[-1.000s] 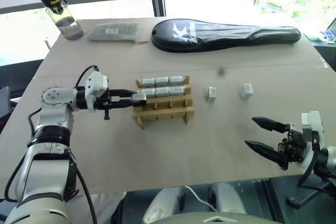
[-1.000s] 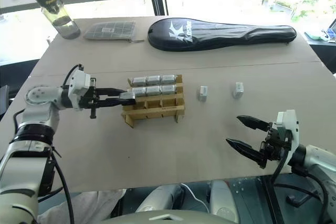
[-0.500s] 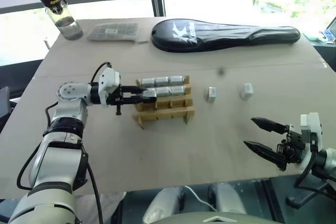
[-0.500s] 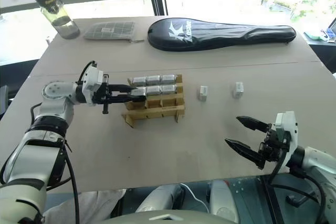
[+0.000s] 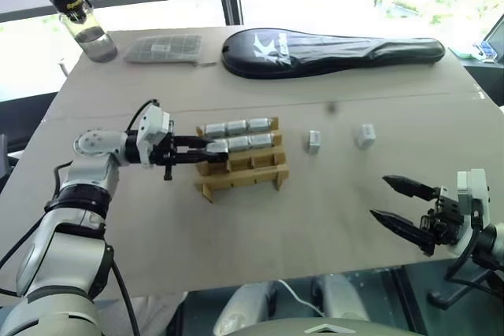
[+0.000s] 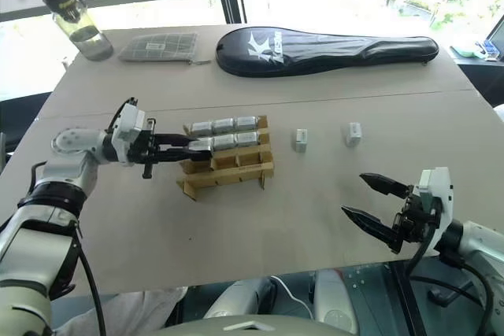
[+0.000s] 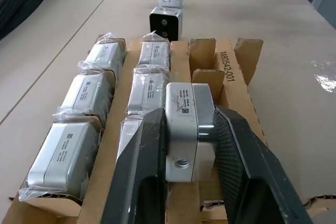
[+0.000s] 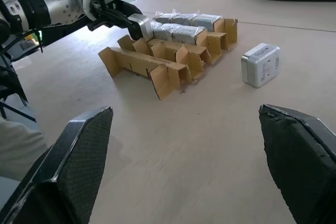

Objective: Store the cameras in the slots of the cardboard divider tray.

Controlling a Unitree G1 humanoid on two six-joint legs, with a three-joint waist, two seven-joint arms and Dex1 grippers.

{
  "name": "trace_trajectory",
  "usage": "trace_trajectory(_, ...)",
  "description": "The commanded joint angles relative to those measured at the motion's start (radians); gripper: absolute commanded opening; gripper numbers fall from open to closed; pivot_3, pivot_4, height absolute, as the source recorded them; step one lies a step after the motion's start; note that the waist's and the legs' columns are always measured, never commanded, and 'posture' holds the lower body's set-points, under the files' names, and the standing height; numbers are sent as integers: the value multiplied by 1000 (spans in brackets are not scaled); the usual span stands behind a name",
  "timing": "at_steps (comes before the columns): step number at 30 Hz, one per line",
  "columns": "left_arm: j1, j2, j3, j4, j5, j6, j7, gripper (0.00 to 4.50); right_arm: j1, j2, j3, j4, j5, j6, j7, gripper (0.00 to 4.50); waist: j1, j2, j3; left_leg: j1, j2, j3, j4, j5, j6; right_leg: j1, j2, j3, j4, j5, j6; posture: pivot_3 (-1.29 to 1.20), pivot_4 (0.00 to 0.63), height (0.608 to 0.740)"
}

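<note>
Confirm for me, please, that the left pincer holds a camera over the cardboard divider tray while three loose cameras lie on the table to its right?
Not quite: two loose cameras lie there, as the left eye view shows. The left pincer does hold a camera over the cardboard divider tray.

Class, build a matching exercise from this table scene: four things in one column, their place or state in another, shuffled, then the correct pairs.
Things
1. left gripper
2. right gripper
3. water bottle
4. black racket bag

States
A. lying along the far edge of the table
B. open, holding nothing
C. standing at the far left corner
D. shut on a camera over the cardboard divider tray

Pairs: 1-D, 2-B, 3-C, 4-A
</note>
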Motion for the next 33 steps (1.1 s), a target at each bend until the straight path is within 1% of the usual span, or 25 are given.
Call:
trace_trajectory(1, 7, 8, -16, -26, -22, -18, -25, 709, -9, 6, -39, -9, 6, -6, 11, 4427, -1, 0, 0, 0, 0, 0, 0, 0, 0, 0, 0, 0, 0, 0, 0, 0, 150, 740)
trace_trajectory(7, -12, -12, 40, -7, -43, -27, -25, 709, -3, 5, -47, -5, 2, -7, 17, 4427, -1, 0, 0, 0, 0, 0, 0, 0, 0, 0, 0, 0, 0, 0, 0, 0, 150, 740)
trace_trajectory(12, 15, 10, 52, -19, -56, -12, -25, 709, -7, 6, -48, -1, 0, -8, 19, 4427, -2, 0, 0, 0, 0, 0, 0, 0, 0, 0, 0, 0, 0, 0, 0, 0, 150, 740)
trace_trajectory(16, 27, 12, 61, -9, -37, -40, -25, 709, -10, 8, -47, 2, -4, -7, 24, 4427, -6, 0, 0, 0, 0, 0, 0, 0, 0, 0, 0, 0, 0, 0, 0, 0, 150, 740)
trace_trajectory(21, 37, -6, 81, -3, -23, -63, -25, 709, -15, 13, -48, 3, -7, -4, 29, 4427, -9, 0, 0, 0, 0, 0, 0, 0, 0, 0, 0, 0, 0, 0, 0, 0, 150, 740)
trace_trajectory(24, 27, -21, 96, 29, 7, -109, -25, 709, -12, 14, -52, 1, -6, -3, 32, 4427, -8, 0, 0, 0, 0, 0, 0, 0, 0, 0, 0, 0, 0, 0, 0, 0, 150, 740)
trace_trajectory(30, 13, -34, 122, 60, 32, -119, -25, 709, -14, 16, -56, 5, -8, -5, 35, 4427, -7, 0, 0, 0, 0, 0, 1, 0, 0, 0, 0, 0, 1, 0, 0, 0, 150, 740)
trace_trajectory(33, 18, -32, 121, 47, 22, -99, -25, 709, -14, 17, -56, 6, -8, -5, 38, 4427, -6, 0, 0, 0, 0, 0, 2, 0, 0, 0, 0, 0, 2, 0, 0, 0, 150, 740)
